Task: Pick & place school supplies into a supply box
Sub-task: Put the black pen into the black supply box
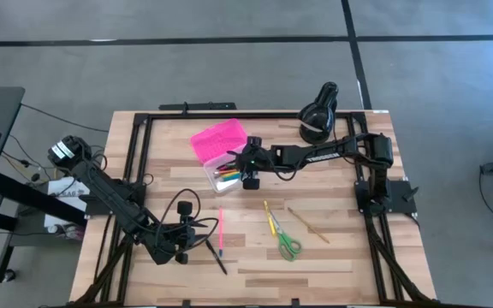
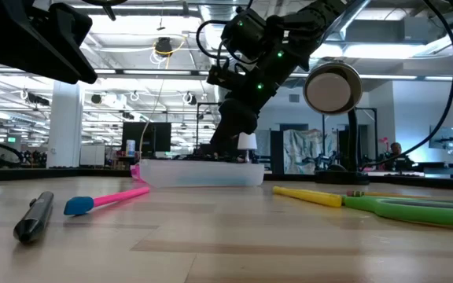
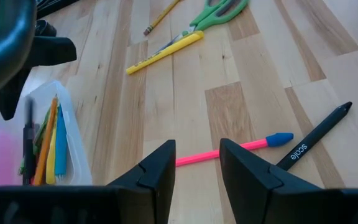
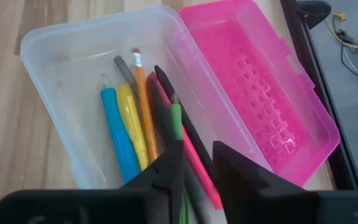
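Observation:
The supply box lies open at the table's far middle, its pink lid folded back. Several pens and pencils rest in its clear base. My right gripper hovers open just above them, with nothing between its fingers. A pink pen with a blue cap and a black pen lie flat near the front left. My left gripper stands open just short of the pink pen. A yellow pen, green scissors and a pencil lie right of centre.
A black round lamp-like object stands at the table's far right corner. Black frame rails run along the table's edges. Black cables loop beside my left arm. Bare wood lies between the box and the loose supplies.

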`<state>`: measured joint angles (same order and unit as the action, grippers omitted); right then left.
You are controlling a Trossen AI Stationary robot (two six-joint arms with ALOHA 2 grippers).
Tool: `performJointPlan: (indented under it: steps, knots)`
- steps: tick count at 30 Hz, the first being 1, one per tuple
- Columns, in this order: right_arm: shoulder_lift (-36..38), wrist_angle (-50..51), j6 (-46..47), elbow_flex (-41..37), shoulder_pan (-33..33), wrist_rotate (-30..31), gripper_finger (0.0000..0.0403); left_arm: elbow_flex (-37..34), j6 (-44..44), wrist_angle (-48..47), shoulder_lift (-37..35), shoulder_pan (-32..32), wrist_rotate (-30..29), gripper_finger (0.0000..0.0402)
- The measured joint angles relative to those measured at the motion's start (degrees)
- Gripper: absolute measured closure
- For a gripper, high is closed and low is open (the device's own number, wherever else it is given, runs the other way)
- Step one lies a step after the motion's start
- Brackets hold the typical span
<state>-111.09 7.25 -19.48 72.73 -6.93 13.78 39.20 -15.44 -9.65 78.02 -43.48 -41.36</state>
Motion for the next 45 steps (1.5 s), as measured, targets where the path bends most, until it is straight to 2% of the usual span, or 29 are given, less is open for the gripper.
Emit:
performJointPlan:
  steps: [9, 17, 19, 24, 30, 35, 38, 45]
  knots:
    - [0.0, 0.0, -0.7, 0.0, 2.5, 1.2, 0.0258, 0.0, -0.2, 0.0, 0.0, 0.0, 0.1, 0.0281]
    - [2.7, 3.7, -1.2, 0.0, 8.2, 3.1, 0.0257, 0.0, -0.2, 0.0, 0.0, 0.0, 0.7, 0.0281]
    - [3.9, 5.6, -0.3, 0.0, 9.9, 4.0, 0.0262, 0.0, -0.2, 0.1, 0.0, 0.0, 3.4, 0.0281]
    - [7.6, 11.8, 3.6, 0.1, 14.8, 4.1, 0.0274, 0.0, 4.4, 2.4, 1.6, 0.4, 15.0, 0.0281]
    - [10.9, 18.0, 9.5, 0.0, 21.3, 4.3, 0.0280, 0.0, 11.8, 11.0, 7.6, 3.2, 22.0, 0.0281]
    - [11.7, 21.8, 15.0, -0.1, 26.4, 4.8, 0.0280, 0.4, 13.8, 14.5, 13.1, 6.7, 28.1, 0.0281]
    - [11.8, 24.1, 18.6, 0.0, 29.7, 7.1, 0.0281, 0.7, 13.9, 14.3, 15.6, 8.4, 29.4, 0.0281]
    - [11.8, 26.2, 26.8, -1.3, 37.6, 14.5, 0.0282, 0.8, 13.9, 15.5, 18.9, 11.6, 37.3, 0.0281]
